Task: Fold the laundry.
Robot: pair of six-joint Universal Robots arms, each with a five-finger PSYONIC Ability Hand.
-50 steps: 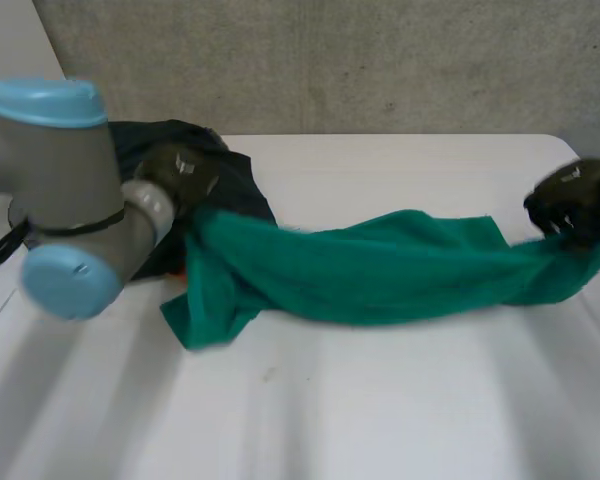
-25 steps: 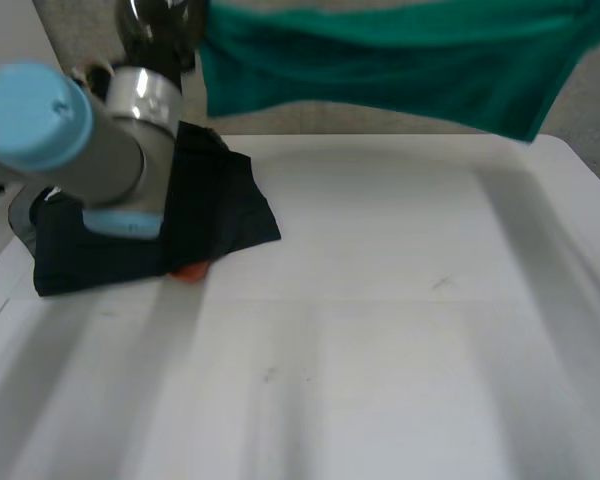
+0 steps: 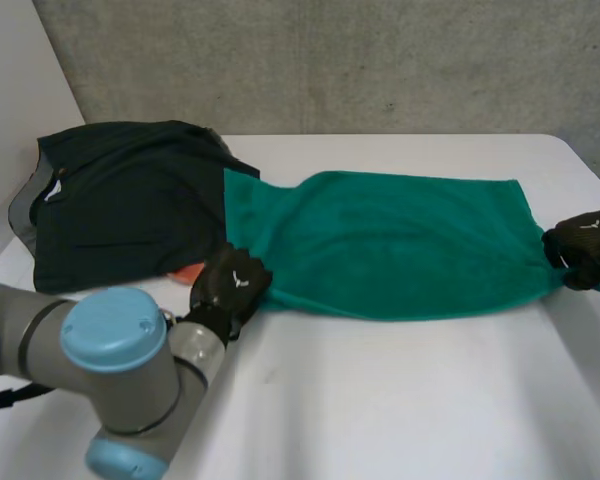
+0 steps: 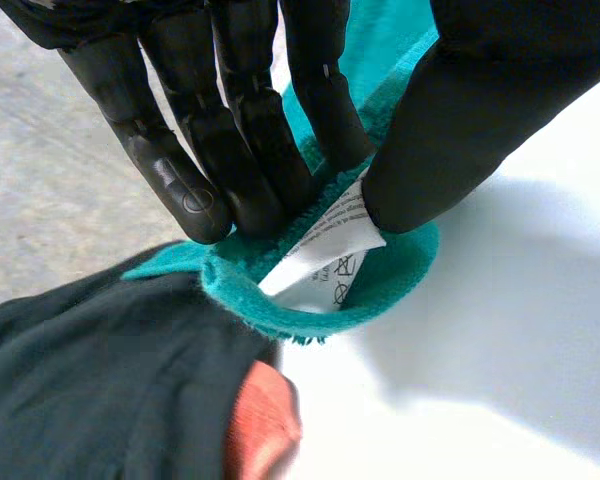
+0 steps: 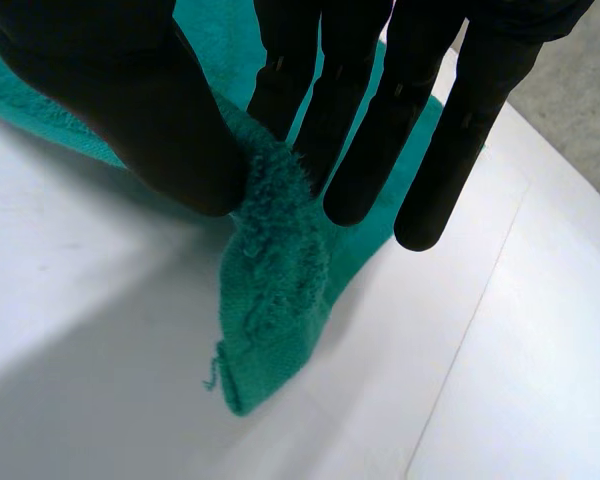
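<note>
One green towel, one dark garment, one orange item under it. Two hands: left hand, right hand. One tabletop.

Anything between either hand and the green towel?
Nothing visible: the left hand pinches the green towel at its left corner, the right hand at its right corner. A dark garment lies against its left end.
</note>
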